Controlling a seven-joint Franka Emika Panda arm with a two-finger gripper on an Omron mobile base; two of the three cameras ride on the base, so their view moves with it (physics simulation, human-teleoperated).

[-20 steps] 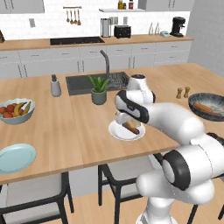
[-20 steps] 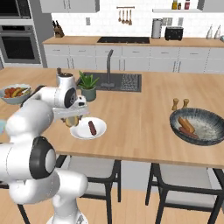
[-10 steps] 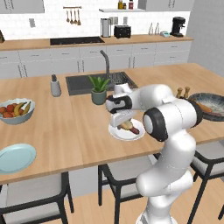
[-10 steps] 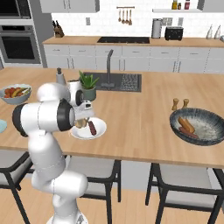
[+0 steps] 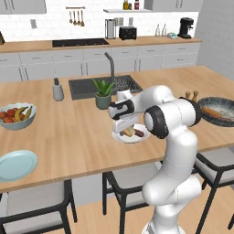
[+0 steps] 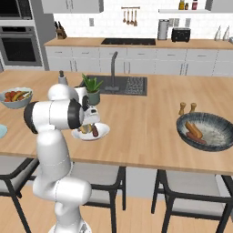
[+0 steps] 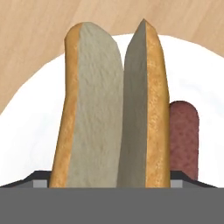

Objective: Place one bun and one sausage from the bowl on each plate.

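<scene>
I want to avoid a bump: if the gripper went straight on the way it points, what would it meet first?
Most likely the white plate, under the split bun held in the gripper; the sausage lies on it. Depth is unclear.

two plates [image 5: 131,135] [image 5: 17,165], two bowls [image 5: 218,110] [image 5: 16,117]

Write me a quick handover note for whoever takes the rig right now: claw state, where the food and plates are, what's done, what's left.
Claw: closed on the split bun, low over the white plate.
White plate: near the island's front edge, carries one sausage. This plate still needs its bun.
Teal plate: at the far left of the island, nothing on it.
Dark bowl: at the right end of the island, food still inside; exactly which pieces is hard to tell.
Left: set the held bun down on the white plate, then carry one bun and one sausage from the bowl to the teal plate.
</scene>
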